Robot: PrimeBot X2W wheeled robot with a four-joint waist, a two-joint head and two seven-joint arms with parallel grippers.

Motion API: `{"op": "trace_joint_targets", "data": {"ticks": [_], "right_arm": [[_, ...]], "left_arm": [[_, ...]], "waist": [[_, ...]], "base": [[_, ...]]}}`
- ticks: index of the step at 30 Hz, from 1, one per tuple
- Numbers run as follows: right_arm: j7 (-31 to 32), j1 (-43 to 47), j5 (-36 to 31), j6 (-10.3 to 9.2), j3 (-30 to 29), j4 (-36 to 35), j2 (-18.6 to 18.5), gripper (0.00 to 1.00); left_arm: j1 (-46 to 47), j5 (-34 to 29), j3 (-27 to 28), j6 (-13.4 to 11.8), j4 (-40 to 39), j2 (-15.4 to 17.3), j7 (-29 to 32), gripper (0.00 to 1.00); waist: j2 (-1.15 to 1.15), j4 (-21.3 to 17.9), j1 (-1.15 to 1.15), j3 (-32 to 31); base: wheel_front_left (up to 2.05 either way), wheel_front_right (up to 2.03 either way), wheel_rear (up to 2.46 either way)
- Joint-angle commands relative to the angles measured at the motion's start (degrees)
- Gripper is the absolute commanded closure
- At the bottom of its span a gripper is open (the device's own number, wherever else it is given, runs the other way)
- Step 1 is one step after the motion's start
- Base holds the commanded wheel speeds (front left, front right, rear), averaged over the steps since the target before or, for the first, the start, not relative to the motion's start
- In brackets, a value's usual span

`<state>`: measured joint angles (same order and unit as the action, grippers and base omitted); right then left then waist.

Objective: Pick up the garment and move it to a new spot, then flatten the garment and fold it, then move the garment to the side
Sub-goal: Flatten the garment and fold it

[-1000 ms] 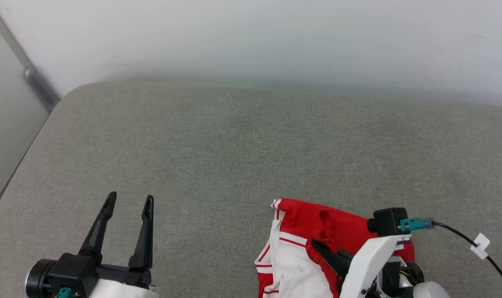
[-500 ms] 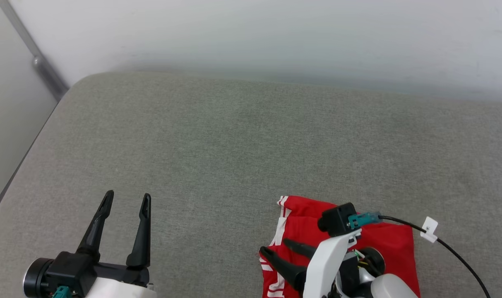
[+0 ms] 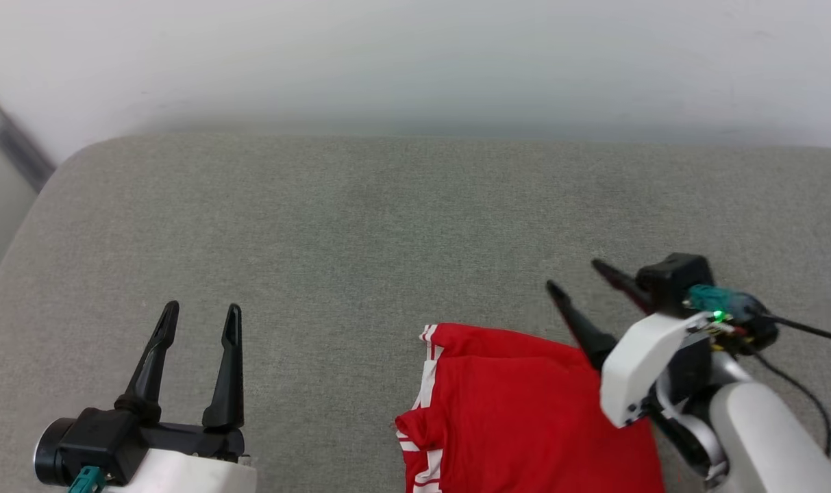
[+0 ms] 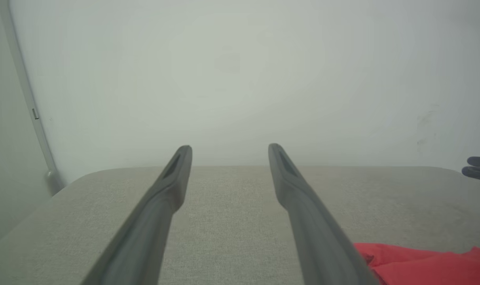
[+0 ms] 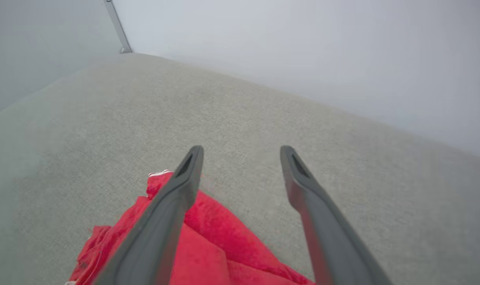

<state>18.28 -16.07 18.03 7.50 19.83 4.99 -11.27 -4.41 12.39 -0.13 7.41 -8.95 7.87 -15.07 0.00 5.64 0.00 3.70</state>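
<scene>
Shirt (image 3: 525,411): folded, near right. Right gripper (image 3: 574,274): fingers spread, empty, just beyond it. Left gripper (image 3: 203,308): also spread and empty, well left of the shirt. Next, likely: regrasp, shift aside.

Red garment (image 3: 525,418) with white striped trim (image 3: 427,373) (along its left edge), speckled grey-green cushion (image 3: 360,226), plain whitish wall (image 3: 415,55)

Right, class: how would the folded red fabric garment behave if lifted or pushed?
Lifted, the folded red fabric garment would probably droop and unfold; its layers lie softly creased. Pushed, it likely bunches rather than slides: the grey woven cushion looks grippy.
</scene>
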Motion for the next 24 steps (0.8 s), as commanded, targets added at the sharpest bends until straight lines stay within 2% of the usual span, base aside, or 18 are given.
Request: {"op": "trace_joint_targets", "data": {"ticks": [1,4,6,14,24], "right_arm": [[-2.5,-0.8,-1.6,-0.02,-1.9,-0.9,-1.5,0.00],[-6.8,-0.3,-5.9,-0.02,-6.1,-2.2,-3.9,0.00],[-9.8,0.9,-8.4,-0.02,-9.8,-2.9,-4.2,0.00],[-20.0,8.4,-12.8,-0.03,-20.1,-6.8,-0.6,0.00],[-26.8,14.5,-13.0,-0.03,-22.6,-10.7,4.1,0.00]], "left_arm": [[0.7,0.3,0.0,0.1,-0.1,-0.1,-0.1,0.00],[1.4,0.6,0.0,0.1,-0.2,-0.3,-0.1,0.00],[1.4,0.8,-0.1,0.1,-0.2,-0.4,-0.1,0.00],[1.0,0.9,-1.1,0.1,0.6,-0.5,-0.1,0.00],[0.3,0.7,-1.5,0.1,0.7,-0.4,-0.1,0.00]], "waist": [[0.00,-0.9,0.00,0.2],[0.00,-1.6,0.00,0.4],[0.00,-1.9,0.00,0.5],[0.00,-2.6,0.00,0.6],[0.00,-2.8,0.00,0.2]], "base": [[0.00,0.00,0.00],[0.00,0.00,0.00],[0.00,0.00,0.00],[0.00,0.00,0.00],[0.00,0.00,0.00]]}}
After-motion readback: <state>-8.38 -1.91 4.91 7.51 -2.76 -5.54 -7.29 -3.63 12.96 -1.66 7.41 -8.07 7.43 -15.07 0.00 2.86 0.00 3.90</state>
